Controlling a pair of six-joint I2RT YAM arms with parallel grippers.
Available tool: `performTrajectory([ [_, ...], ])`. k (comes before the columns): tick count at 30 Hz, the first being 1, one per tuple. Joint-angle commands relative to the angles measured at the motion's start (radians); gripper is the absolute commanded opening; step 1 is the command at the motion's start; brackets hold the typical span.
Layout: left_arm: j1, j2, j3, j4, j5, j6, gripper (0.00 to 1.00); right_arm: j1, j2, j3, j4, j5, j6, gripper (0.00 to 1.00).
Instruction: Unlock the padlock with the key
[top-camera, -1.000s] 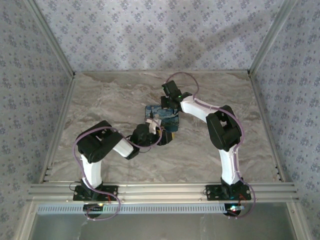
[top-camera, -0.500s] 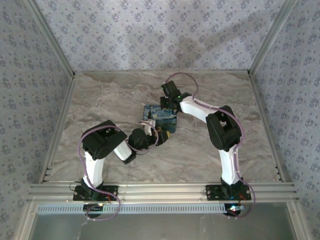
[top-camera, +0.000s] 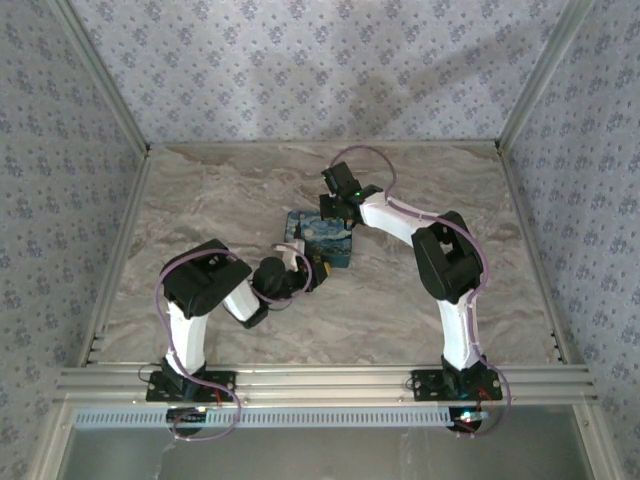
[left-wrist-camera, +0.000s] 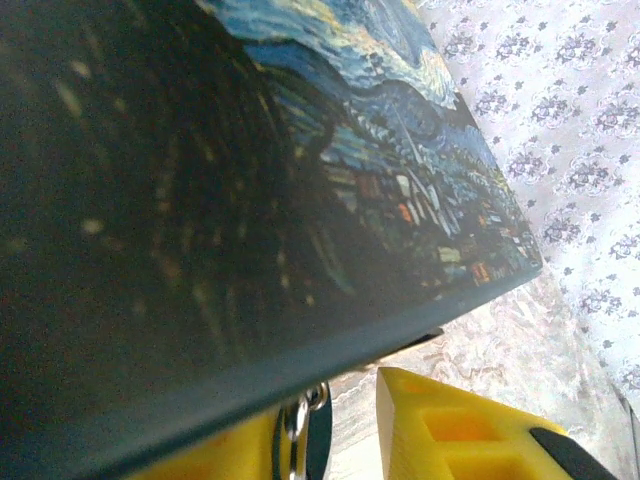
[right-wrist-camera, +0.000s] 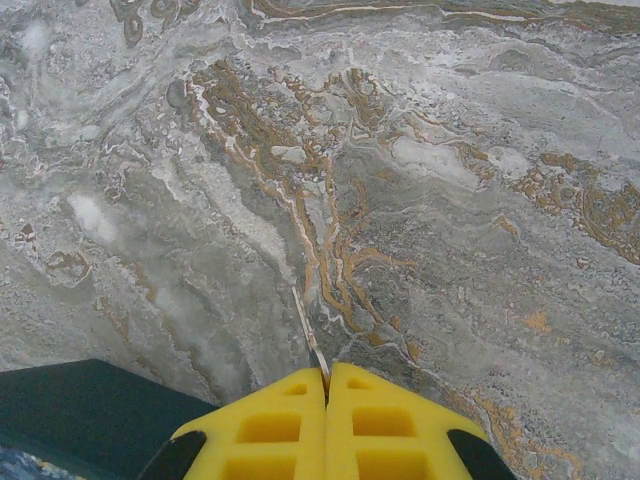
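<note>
My right gripper (right-wrist-camera: 327, 375) is shut on the key (right-wrist-camera: 308, 335), whose thin metal blade sticks out past the yellow fingertips over the marble table (right-wrist-camera: 450, 200). In the top view it hangs at the far edge (top-camera: 333, 208) of a dark blue box with a night-sky painting (top-camera: 318, 238). My left gripper (top-camera: 308, 268) is at the box's near edge. In the left wrist view the box (left-wrist-camera: 250, 170) looms overhead. A silver loop on a dark body (left-wrist-camera: 303, 428), seemingly the padlock, lies against the left finger. A gap separates it from the other finger (left-wrist-camera: 440, 425), so the left gripper (left-wrist-camera: 340, 420) stands open.
The marble table (top-camera: 200, 200) is walled by patterned panels at the back and on both sides. An aluminium rail (top-camera: 320, 380) runs along the near edge by the arm bases. Bare marble lies left and right of the box.
The left gripper's jaws have narrowed and the left arm has drawn back toward the left. The box sits slightly further left. The right arm has barely moved.
</note>
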Motion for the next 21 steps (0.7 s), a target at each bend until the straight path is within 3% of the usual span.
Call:
performTrajectory([
  [1, 0.013, -0.002, -0.018, -0.075, 0.02, -0.012, 0.38, 0.015, -0.001, -0.025, -0.108, -0.024, 0.006, 0.0],
  [2, 0.013, -0.011, -0.016, -0.097, 0.02, -0.007, 0.42, 0.015, 0.001, -0.025, -0.106, -0.024, 0.006, 0.0],
  [5, 0.013, -0.037, -0.017, -0.147, 0.025, 0.01, 0.44, 0.015, 0.002, -0.025, -0.101, -0.026, 0.008, 0.0],
  [10, 0.012, -0.069, -0.01, -0.243, 0.03, 0.029, 0.41, 0.015, 0.004, -0.022, -0.099, -0.028, 0.011, 0.0],
  [17, 0.013, -0.099, -0.006, -0.338, 0.035, 0.051, 0.35, 0.015, 0.001, -0.022, -0.094, -0.026, 0.014, 0.0],
  [21, 0.013, -0.103, -0.003, -0.353, 0.038, 0.056, 0.23, 0.015, -0.001, -0.022, -0.092, -0.027, 0.014, 0.0],
])
